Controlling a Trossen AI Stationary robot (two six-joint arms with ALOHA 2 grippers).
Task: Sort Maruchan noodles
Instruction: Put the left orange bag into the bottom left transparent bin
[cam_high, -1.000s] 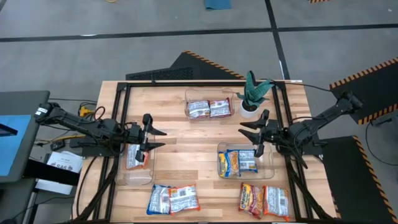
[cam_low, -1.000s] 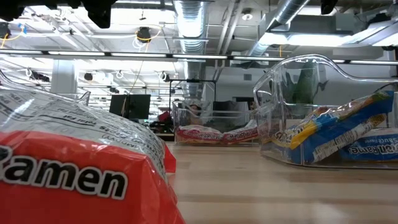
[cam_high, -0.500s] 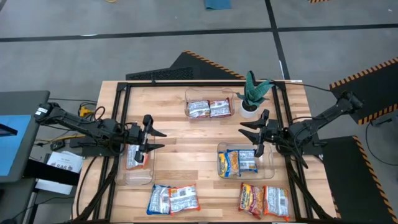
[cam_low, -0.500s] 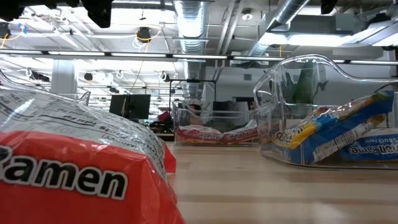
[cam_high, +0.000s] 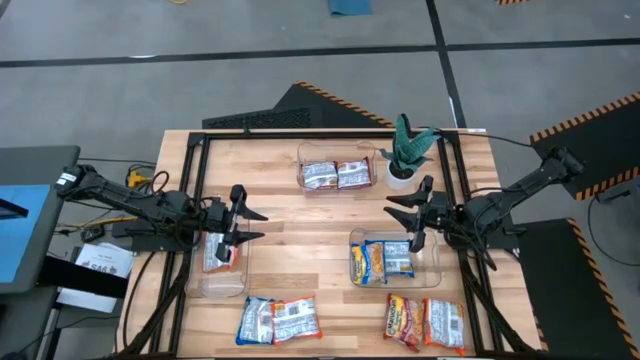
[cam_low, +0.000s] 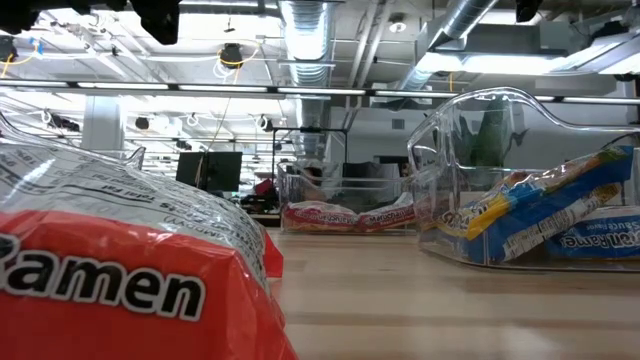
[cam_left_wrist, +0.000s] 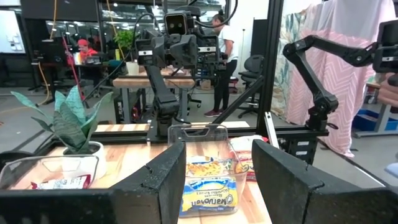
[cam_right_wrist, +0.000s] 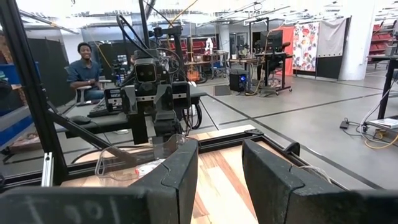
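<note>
Both arms hover over the sorting table (cam_high: 300, 215).
Left gripper (cam_high: 252, 225) and right gripper (cam_high: 398, 214) spread apart, empty; 4 noodle packets (cam_high: 278, 320) lie unsorted.

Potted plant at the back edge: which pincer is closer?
Right. The right pincer hangs open just in front of the potted plant; the left pincer, also open, is across the table over the left bin.
</note>
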